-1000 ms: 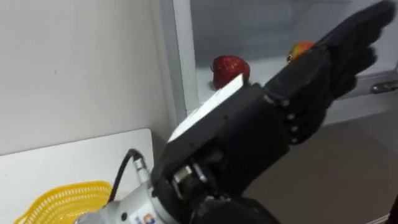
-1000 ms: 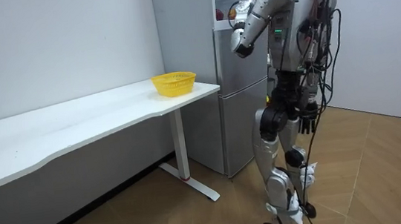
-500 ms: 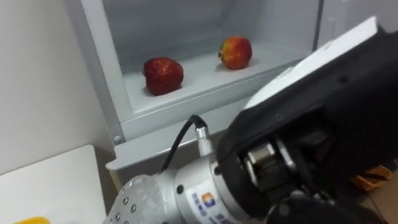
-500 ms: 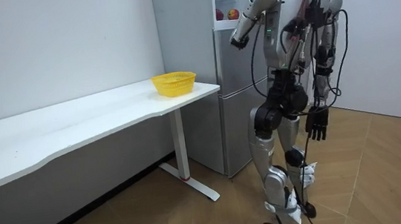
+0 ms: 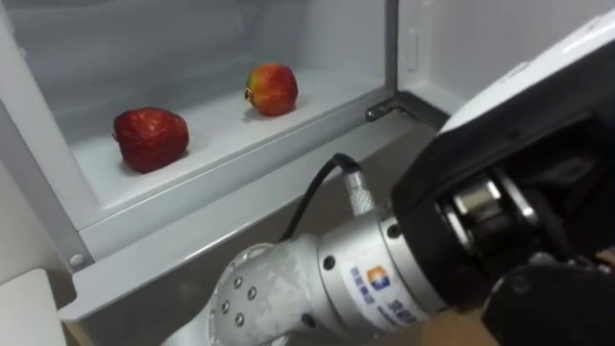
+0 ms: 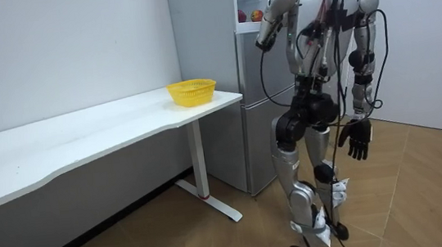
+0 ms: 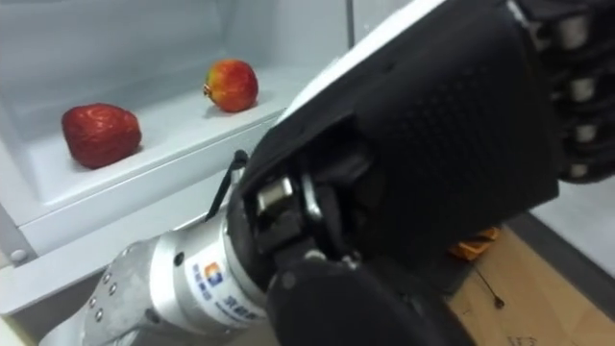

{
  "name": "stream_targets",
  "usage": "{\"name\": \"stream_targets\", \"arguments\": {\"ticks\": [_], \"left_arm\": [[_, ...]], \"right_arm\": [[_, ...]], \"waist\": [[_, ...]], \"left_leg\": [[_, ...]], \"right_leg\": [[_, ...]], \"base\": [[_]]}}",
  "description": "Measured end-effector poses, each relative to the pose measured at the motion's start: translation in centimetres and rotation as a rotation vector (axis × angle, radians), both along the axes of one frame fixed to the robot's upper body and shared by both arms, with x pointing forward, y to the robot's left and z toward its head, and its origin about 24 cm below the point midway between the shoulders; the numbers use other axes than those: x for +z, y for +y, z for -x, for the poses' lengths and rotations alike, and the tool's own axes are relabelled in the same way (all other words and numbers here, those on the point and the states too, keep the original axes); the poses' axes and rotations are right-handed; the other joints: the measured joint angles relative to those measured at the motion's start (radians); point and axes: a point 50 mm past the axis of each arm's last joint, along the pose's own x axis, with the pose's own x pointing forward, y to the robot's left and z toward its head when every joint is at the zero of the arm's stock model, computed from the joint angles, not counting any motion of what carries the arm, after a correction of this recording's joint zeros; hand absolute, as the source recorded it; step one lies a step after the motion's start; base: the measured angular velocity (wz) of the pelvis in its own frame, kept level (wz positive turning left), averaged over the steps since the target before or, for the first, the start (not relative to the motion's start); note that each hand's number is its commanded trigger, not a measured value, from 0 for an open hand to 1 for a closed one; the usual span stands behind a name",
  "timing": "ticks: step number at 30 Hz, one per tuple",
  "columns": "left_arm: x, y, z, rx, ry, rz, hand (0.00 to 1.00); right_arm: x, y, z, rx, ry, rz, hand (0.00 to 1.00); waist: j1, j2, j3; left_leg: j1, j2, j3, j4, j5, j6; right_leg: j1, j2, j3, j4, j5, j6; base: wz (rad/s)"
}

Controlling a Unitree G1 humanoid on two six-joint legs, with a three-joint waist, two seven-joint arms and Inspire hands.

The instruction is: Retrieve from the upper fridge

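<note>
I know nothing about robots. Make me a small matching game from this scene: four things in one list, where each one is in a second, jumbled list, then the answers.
Things:
1. dark red fruit
2. red-and-yellow apple
3. yellow basket
4. right hand

Places:
A. hanging open beside the robot's leg
B. on the fridge shelf, front left
C. on the white table, at the end nearest the fridge
D. on the fridge shelf, further back and to the right

Pairs: 1-B, 2-D, 3-C, 4-A.
</note>
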Motion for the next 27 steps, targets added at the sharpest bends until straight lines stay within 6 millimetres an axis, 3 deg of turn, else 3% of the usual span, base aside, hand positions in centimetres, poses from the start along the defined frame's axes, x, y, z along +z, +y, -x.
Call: {"name": "stream_targets", "arguments": {"ticks": [7,9,12,14,18,21,22,25,27], "left_arm": [[-0.2,-0.5,0.0,0.000,0.026,0.007,0.00],[-0.2,-0.4,-0.1,0.003,0.025,0.005,0.00],[-0.4,-0.2,-0.3,0.026,0.015,-0.015,0.00],[-0.5,0.4,-0.8,0.087,-0.016,-0.038,0.00],[-1.0,3.0,-1.0,0.249,-0.082,-0.043,0.00],[-1.4,5.7,-1.5,0.394,-0.091,-0.030,0.00],[-1.5,6.2,-1.6,0.434,-0.091,-0.024,0.00],[-1.7,8.8,-1.5,0.585,-0.078,0.024,0.00],[-1.7,10.3,-1.6,0.669,-0.071,0.076,0.00]], "right_arm": [[0.1,-0.2,0.1,0.023,0.014,0.001,0.00],[0.1,-0.2,-0.1,0.021,0.006,0.002,0.00],[0.1,-0.1,-0.4,0.046,0.001,0.001,0.00],[0.0,0.0,-0.5,0.053,-0.008,-0.004,0.00],[0.1,-0.1,-1.2,0.071,-0.038,0.004,0.00],[0.2,-0.2,-1.4,0.098,-0.047,0.010,0.00],[0.2,-0.2,-1.4,0.108,-0.044,0.012,0.00],[0.1,-0.1,-1.3,0.134,-0.045,0.017,0.00],[0.0,0.1,-1.0,0.147,-0.041,0.026,0.00]], "waist": [[0.001,0.005,0.0059],[0.010,0.001,0.0109],[0.058,-0.004,0.0170],[0.097,-0.013,0.0234],[0.189,-0.024,0.0273],[0.273,-0.034,0.0220],[0.286,-0.038,0.0206],[0.360,-0.054,0.0072],[0.399,-0.069,0.0024]], "left_leg": [[0.003,0.000,0.002,0.000,-0.004,-0.006],[0.009,0.000,0.000,-0.001,-0.004,-0.006],[0.010,0.000,-0.001,-0.003,-0.004,-0.006],[0.005,-0.001,-0.023,-0.004,-0.004,-0.006],[-0.022,-0.008,-0.069,-0.001,-0.003,-0.006],[-0.032,-0.009,-0.099,-0.001,-0.003,-0.006],[-0.032,-0.009,-0.105,0.000,-0.003,-0.006],[-0.039,-0.010,-0.133,0.002,-0.003,-0.006],[-0.040,-0.012,-0.165,0.003,-0.003,-0.006]], "right_leg": [[0.005,0.000,0.000,-0.002,0.000,0.000],[0.011,0.000,-0.007,-0.001,0.000,0.000],[0.009,0.000,-0.007,-0.001,0.000,0.000],[0.012,-0.002,-0.032,-0.001,0.000,0.000],[0.004,0.000,-0.083,-0.001,0.000,0.000],[0.005,-0.003,-0.122,0.001,0.000,-0.001],[0.006,-0.003,-0.128,0.001,0.000,-0.001],[0.009,-0.005,-0.162,-0.001,0.000,-0.001],[0.025,-0.005,-0.180,-0.002,0.000,-0.001]], "base": [[-0.03],[-0.06],[-0.07],[0.30],[0.38],[0.36],[0.41],[0.34],[0.32]]}}
